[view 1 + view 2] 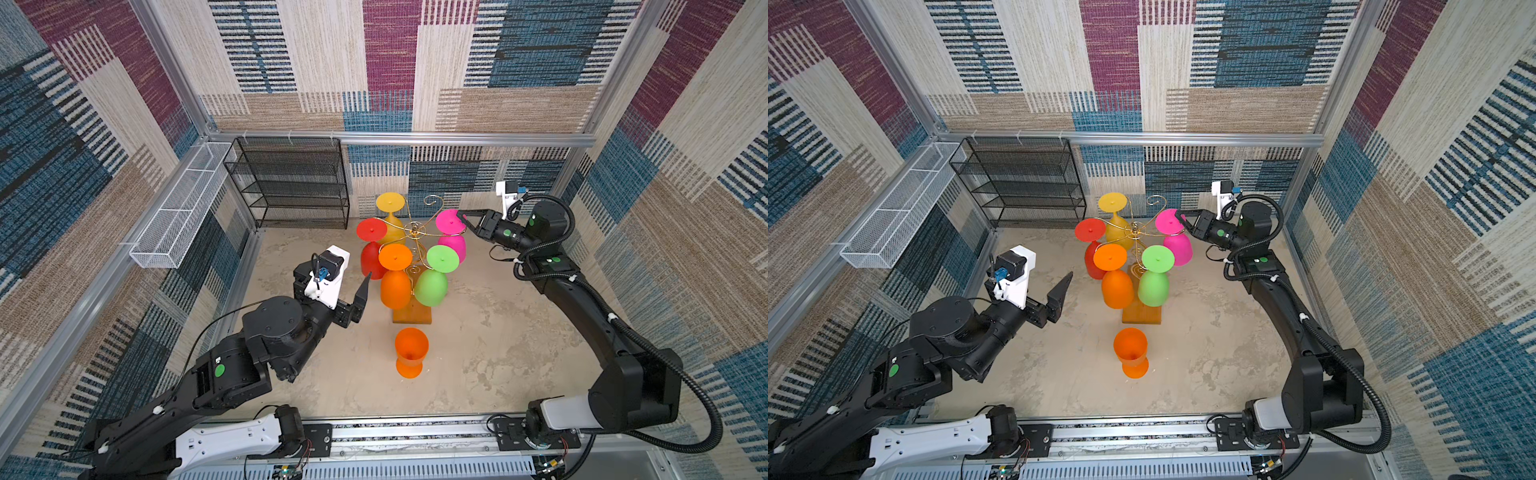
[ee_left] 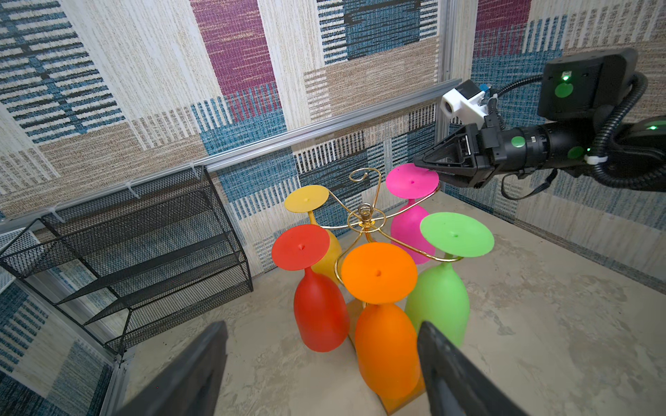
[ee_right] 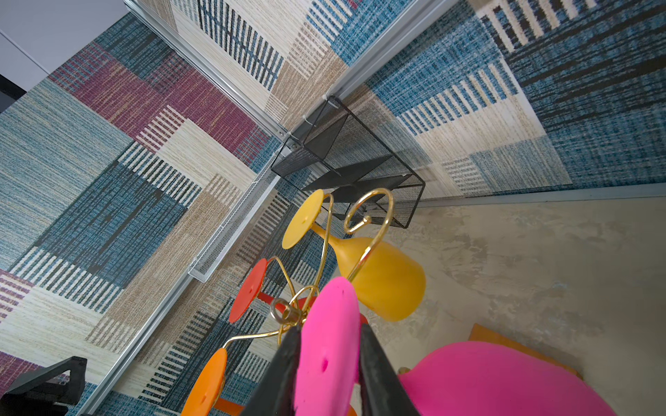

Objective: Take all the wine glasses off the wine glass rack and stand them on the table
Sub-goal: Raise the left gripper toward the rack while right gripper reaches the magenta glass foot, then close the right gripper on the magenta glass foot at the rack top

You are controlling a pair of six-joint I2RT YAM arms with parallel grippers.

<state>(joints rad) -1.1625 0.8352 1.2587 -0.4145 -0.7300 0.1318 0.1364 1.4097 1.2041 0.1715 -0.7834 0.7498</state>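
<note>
The gold wire wine glass rack (image 1: 414,232) stands mid-table on its wooden base (image 1: 411,316). Hanging upside down from it are a pink wine glass (image 1: 451,222), plus yellow (image 1: 390,202), red (image 1: 371,229), orange (image 1: 395,256) and green (image 1: 442,258) ones. My right gripper (image 1: 461,218) reaches in from the right, and its fingers are closing around the pink glass's round foot (image 3: 329,345). To the rack's left my left gripper (image 2: 322,326) stands wide open and empty, short of the red and orange bowls.
Another orange glass (image 1: 410,351) stands upright on the table in front of the rack's base. A black mesh shelf (image 1: 291,183) stands against the back wall and a white mesh basket (image 1: 178,208) hangs along the left wall.
</note>
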